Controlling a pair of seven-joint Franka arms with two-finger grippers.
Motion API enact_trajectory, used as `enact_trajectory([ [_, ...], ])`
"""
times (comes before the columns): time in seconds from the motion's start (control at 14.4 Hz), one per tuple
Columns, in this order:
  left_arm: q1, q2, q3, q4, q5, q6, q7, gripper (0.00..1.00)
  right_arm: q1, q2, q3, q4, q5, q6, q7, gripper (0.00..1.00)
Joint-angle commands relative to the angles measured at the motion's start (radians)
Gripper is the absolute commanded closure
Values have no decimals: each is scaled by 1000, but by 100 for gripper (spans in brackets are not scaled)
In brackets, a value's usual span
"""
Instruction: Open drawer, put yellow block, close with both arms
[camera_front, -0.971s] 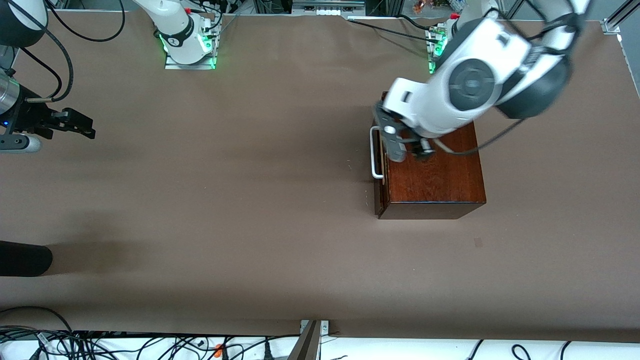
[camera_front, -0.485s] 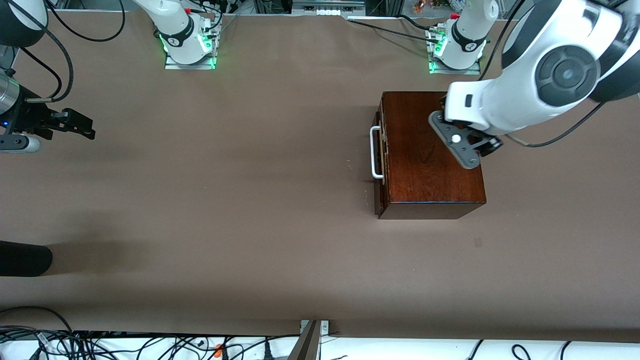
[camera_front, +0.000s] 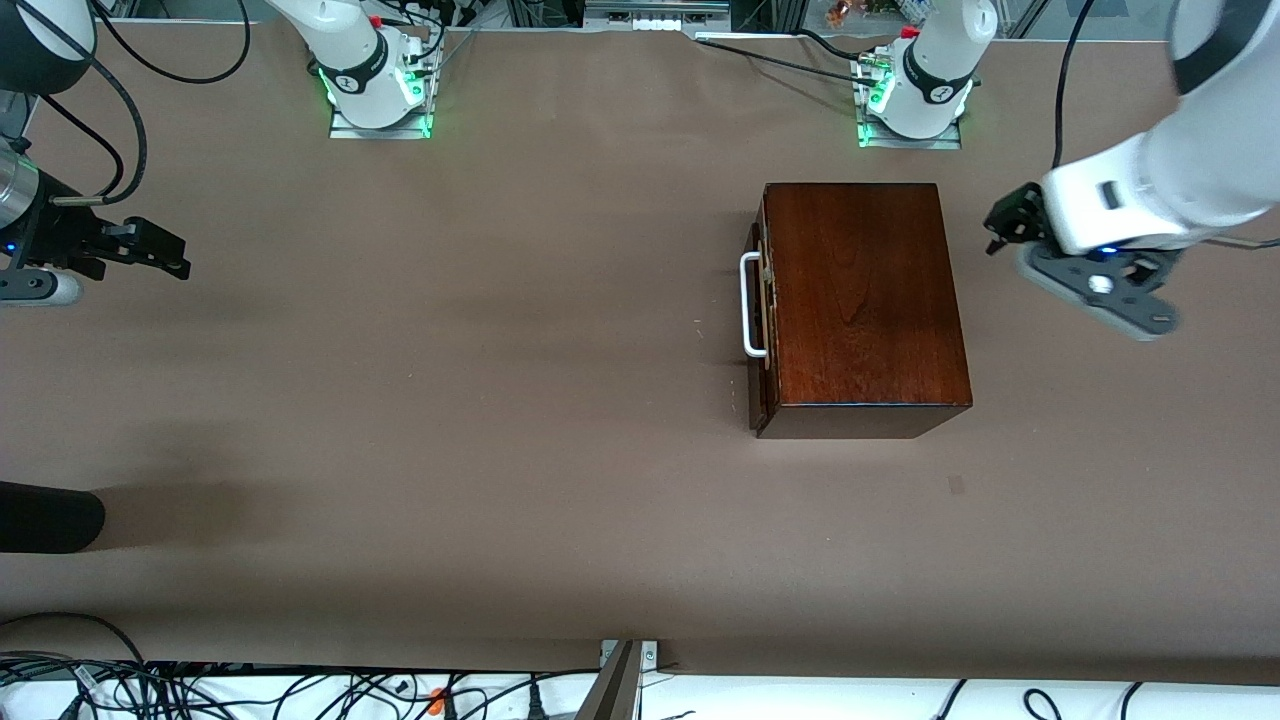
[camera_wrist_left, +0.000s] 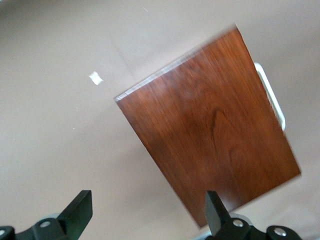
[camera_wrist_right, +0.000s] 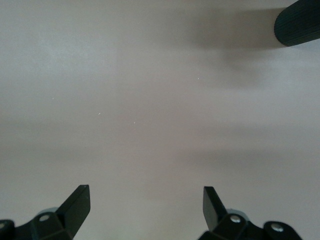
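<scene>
Left gripper (camera_front: 1000, 225) has swung off the box (camera_front: 860, 300) top, spread and empty, drawer (camera_front: 762, 305) shut, yellow block unseen, right gripper (camera_front: 150, 248) waits spread at table (camera_front: 500, 400) edge — looks finished.

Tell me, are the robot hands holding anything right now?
No, nothing. The left gripper hangs open over bare table beside the wooden box, and the right gripper waits open over the table at its own end.

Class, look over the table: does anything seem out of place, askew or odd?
Nothing stands out. The drawer sits shut in its box, square on the table. No yellow block is in view. Both grippers, left and right, hang open, away from the box.
</scene>
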Motion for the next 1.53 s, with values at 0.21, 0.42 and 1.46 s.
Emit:
enact_trajectory([
  [0.21,-118,-221,176,-315,-25,184,-286,0,-15,-1,16,4,1,14,8,0],
  [0.42,-79,-213,175,-317,-17,187,-272,0,-15,-1,16,4,1,20,8,0],
  [1.46,-56,-199,166,-300,6,172,-209,0,-14,-1,17,2,1,23,8,0],
])
